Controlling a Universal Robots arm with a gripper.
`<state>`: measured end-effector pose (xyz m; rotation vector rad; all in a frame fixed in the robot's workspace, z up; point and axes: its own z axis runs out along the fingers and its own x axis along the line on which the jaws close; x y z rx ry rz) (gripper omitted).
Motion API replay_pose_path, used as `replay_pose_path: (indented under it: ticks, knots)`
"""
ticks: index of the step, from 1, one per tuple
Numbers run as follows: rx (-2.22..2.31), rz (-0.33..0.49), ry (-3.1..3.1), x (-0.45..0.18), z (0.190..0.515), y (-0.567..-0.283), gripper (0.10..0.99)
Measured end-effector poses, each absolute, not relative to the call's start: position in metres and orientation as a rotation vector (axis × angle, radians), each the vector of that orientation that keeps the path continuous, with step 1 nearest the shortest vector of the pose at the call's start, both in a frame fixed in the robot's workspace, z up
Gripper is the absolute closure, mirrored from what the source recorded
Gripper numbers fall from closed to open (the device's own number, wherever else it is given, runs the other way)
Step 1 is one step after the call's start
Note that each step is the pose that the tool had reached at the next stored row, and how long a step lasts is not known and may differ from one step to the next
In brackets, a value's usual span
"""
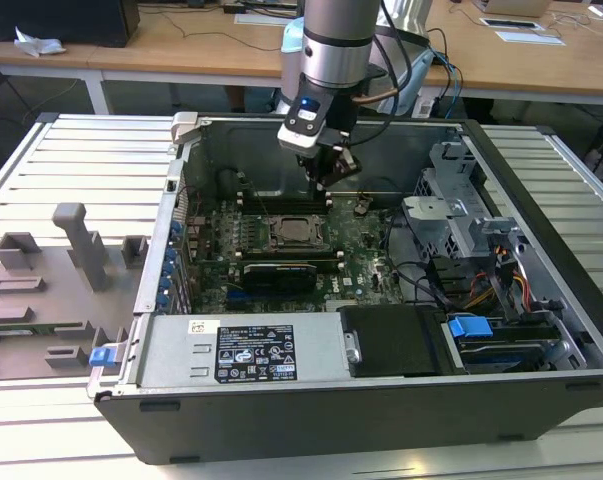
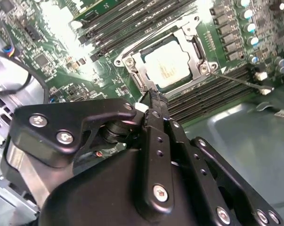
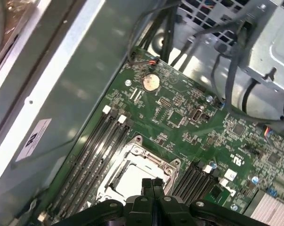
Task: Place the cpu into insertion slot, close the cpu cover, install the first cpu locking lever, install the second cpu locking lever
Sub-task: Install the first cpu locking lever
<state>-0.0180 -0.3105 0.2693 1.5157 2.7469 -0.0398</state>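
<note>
The cpu (image 2: 167,63), pale silver, lies in the insertion slot (image 1: 299,232) on the green motherboard (image 3: 179,117). The cpu cover (image 2: 185,28), a silver frame, lies flat around the chip. One thin locking lever (image 2: 238,81) sticks out sideways from the socket's corner over the memory slots, its hooked end free. My gripper (image 2: 151,96) hangs just above the socket's edge with its black fingers pressed together and nothing between them. In the exterior view the gripper (image 1: 326,185) is above and behind the socket; in the first wrist view its tips (image 3: 152,181) hover over the socket's frame.
Long black memory slots (image 2: 212,96) flank the socket. A black graphics card (image 1: 281,272) lies in front of it. The case walls (image 1: 541,200), drive cage (image 1: 451,215) and cables (image 3: 236,56) crowd the exterior view's right. A grey fixture plate (image 1: 51,290) sits outside the case.
</note>
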Motion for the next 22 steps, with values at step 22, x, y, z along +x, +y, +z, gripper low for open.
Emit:
replay_pose_path:
  ticks: [22]
  knots:
    - [1.015,-0.038,2.964,-0.018,0.2693,-0.3105,0.98]
